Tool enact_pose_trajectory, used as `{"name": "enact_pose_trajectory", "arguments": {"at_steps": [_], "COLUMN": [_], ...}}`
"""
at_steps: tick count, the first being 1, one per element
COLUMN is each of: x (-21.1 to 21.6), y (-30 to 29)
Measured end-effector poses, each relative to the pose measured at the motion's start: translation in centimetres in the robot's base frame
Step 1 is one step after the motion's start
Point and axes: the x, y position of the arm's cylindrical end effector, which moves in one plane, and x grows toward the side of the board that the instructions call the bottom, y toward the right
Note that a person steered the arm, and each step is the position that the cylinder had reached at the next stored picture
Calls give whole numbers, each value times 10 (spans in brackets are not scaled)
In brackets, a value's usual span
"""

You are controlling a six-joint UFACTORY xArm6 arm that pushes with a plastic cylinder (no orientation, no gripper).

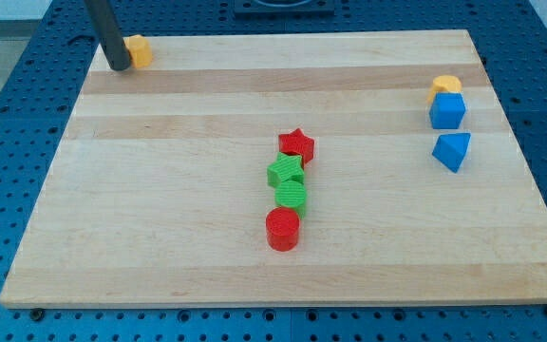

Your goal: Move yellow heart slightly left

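Note:
My tip point(120, 67) rests at the board's top left corner. A yellow block point(140, 50) sits right against the tip's right side, at the top edge of the board; its shape is hard to make out. A second yellow block point(446, 86) lies far off at the view's right, touching the top of a blue cube point(447, 111); its shape is also unclear.
A blue triangular block point(453, 151) lies below the blue cube. In the middle, a red star point(297, 145), a green star point(286, 172), a green round block point(292, 197) and a red cylinder point(282, 229) form a column. The wooden board point(160, 209) ends just left of the tip.

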Motion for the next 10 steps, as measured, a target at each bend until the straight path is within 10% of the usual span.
{"name": "enact_pose_trajectory", "arguments": {"at_steps": [6, 10], "x": [61, 75], "y": [546, 595]}}
